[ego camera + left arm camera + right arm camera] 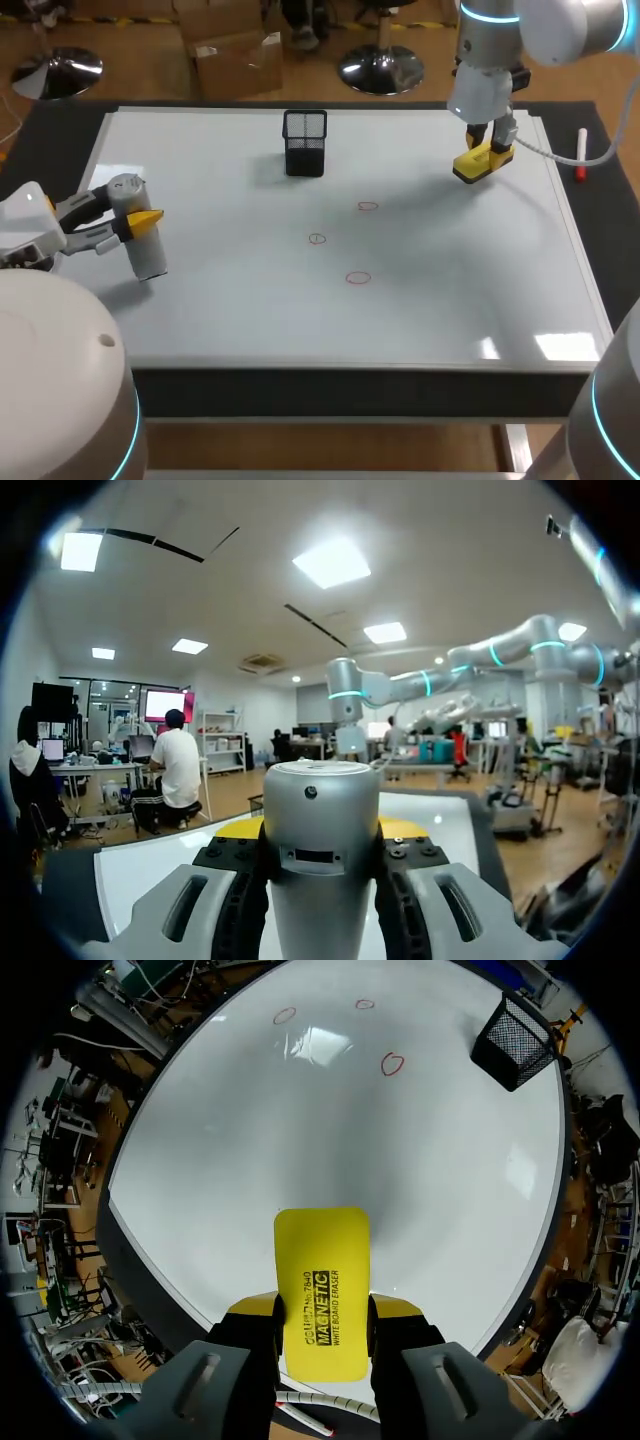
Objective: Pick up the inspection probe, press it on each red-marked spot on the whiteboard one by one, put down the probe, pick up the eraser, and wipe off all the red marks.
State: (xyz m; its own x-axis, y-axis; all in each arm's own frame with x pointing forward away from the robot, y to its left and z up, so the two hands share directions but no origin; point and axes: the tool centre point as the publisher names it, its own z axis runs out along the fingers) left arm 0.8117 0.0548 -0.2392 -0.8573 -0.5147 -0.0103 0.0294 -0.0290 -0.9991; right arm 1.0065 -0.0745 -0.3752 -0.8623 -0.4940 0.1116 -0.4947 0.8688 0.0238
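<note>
Left gripper (138, 222) is closed from both sides on the probe (148, 258), a silver cylinder held tilted over the whiteboard (250, 310) near its left edge. The probe's lower end hangs clear of the surface.

Pressing is judged to be the step in hand, since all three red rings are unwiped and the probe has not been put down. The probe is best brought upright before contact, so that its flat end meets the board squarely inside a ring and is not dragged through the ink. The nearest ring (358, 278) should be taken first, then the middle ring (316, 238), then the far ring (367, 206), with the probe lifted clear between presses.

Open board lies between the probe and the rings, so a straight sweep toward the middle is unobstructed. Little margin is left at the board's left edge.

Farther off, the right gripper (322, 1330) is clamped on the yellow eraser (321, 1250) and hangs above the far right part of the board, well apart from the rings. At the far middle stands a black mesh basket (304, 143), to be kept clear of. A marker (581, 155) lies just beyond the right edge.
</note>
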